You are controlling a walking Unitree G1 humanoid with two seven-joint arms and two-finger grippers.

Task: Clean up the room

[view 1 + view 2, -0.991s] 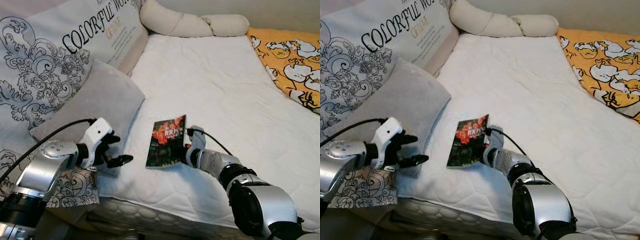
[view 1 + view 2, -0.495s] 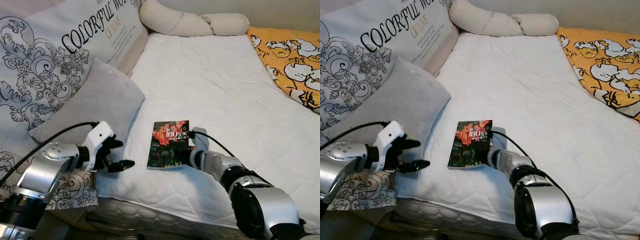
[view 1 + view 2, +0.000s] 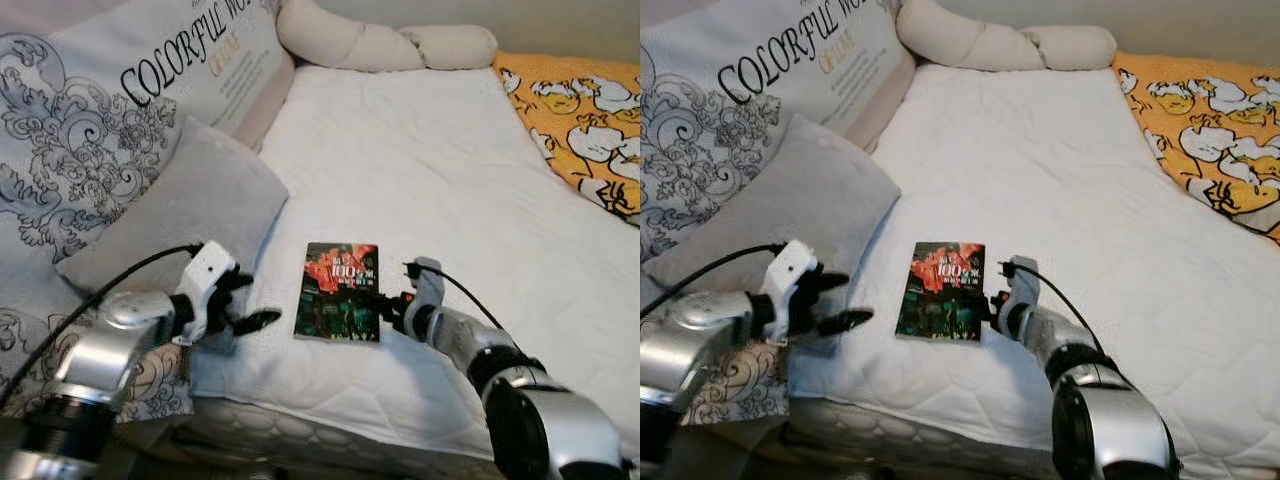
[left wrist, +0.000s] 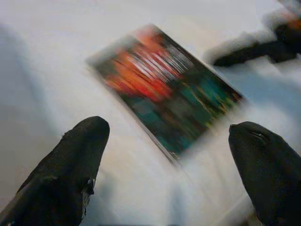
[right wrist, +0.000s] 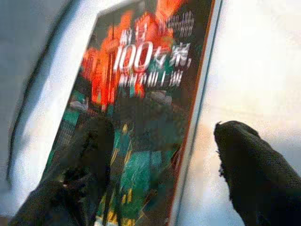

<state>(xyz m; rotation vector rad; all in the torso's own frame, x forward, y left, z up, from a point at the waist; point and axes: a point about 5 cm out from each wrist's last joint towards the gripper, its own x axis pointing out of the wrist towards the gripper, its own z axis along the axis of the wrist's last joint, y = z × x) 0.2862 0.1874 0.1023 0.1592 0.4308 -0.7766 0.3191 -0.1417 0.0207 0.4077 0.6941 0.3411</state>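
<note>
Left eye view: book [image 3: 339, 304] lies flat, cover up, on the white bed [image 3: 420, 180], near the front edge. Long axis runs approx. front-to-back of the bed, title end toward the far pillows, with a slight tilt. Left claw [image 3: 244, 304] sits just beside the book's left side, apart from it, fingers spread, next to the grey pillow [image 3: 180, 215]. Right claw [image 3: 385, 303] is at the book's right edge, low on that edge. Printed cushion [image 3: 110, 100] leans behind the grey pillow. Cream bolster [image 3: 385, 45] lies at the far end of the bed; orange patterned blanket [image 3: 580, 120] covers the right side.

Right eye view: same layout. Book between the two claws; right arm reaches in from the front right, cable looping over its wrist.

Left wrist view: blurred. Left claw's two black fingers [image 4: 70, 169] are wide apart, w/ the book seen between and beyond them, not touched. Book's long axis runs diagonally across the gap. The right claw's dark fingers show at the book's far side.

Right wrist view: blurred. Book cover w/ "100" in white on red/orange, green below. One finger [image 5: 89, 155] lies over the cover, the other [image 5: 251, 165] over the sheet beyond the book's edge; claw spread, straddling that edge. Cannot tell whether the fingers touch the book.
</note>
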